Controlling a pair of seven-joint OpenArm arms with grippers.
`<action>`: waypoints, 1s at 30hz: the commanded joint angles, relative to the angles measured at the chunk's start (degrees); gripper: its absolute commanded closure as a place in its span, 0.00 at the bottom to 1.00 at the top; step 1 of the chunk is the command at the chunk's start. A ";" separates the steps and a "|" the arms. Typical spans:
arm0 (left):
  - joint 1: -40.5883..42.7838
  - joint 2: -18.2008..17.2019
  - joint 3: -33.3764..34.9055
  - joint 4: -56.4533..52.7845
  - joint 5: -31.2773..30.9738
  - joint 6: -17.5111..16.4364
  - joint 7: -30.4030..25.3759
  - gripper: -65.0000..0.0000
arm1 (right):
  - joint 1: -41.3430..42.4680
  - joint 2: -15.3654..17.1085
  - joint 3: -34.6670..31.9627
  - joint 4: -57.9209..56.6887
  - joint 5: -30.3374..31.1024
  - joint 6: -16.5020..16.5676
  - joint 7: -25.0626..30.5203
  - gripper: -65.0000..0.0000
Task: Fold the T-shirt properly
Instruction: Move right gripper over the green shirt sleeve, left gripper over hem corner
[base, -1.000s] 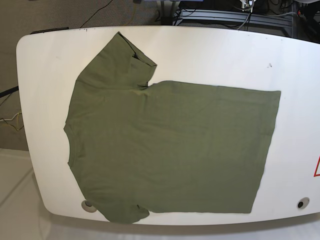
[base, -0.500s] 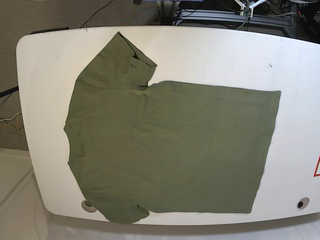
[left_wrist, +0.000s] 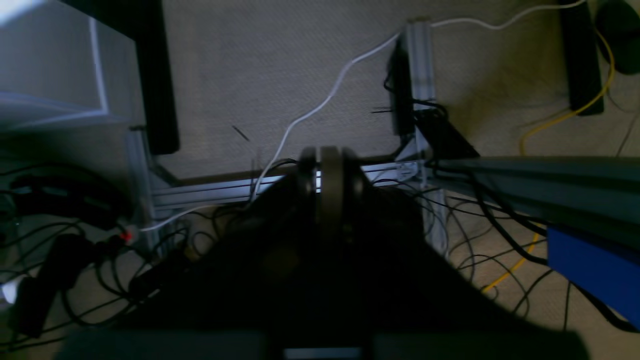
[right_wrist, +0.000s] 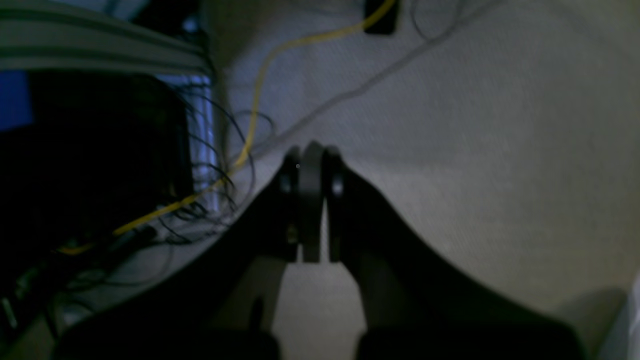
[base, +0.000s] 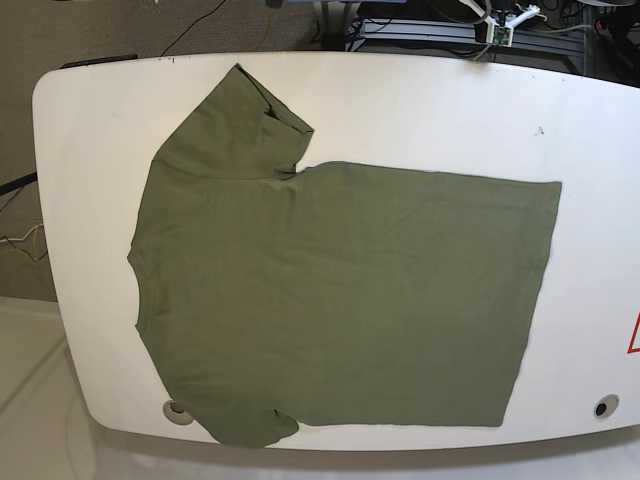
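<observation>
On the table (base: 420, 110), T-shirt (base: 340, 300) lies lengthwise, neck pointing left.

Matt olive cloth T-shirt (base: 340, 300) on smooth, slightly glossy white table (base: 420, 110).

A: What differs from a second ago?

B: Only a small white piece (base: 512, 18) beyond the far edge of the table (base: 420, 110), among the dark cables there.

A: How does it differ?

B: It sits a little farther right along that edge and shows more of itself, with a greenish bit below it. It belongs to the left gripper.
</observation>
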 joint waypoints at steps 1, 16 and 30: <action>3.46 -0.63 -1.80 5.22 0.09 0.30 -1.65 1.00 | -2.59 0.61 0.75 3.59 0.16 0.10 0.53 1.00; 11.44 -1.73 -8.04 19.64 -2.02 0.26 0.23 1.00 | -7.72 0.38 5.35 24.46 2.80 1.28 -7.42 1.00; 12.67 -4.23 -8.41 28.34 -1.87 0.28 -0.50 0.99 | -7.27 -1.76 9.11 44.07 9.96 6.44 -20.40 1.00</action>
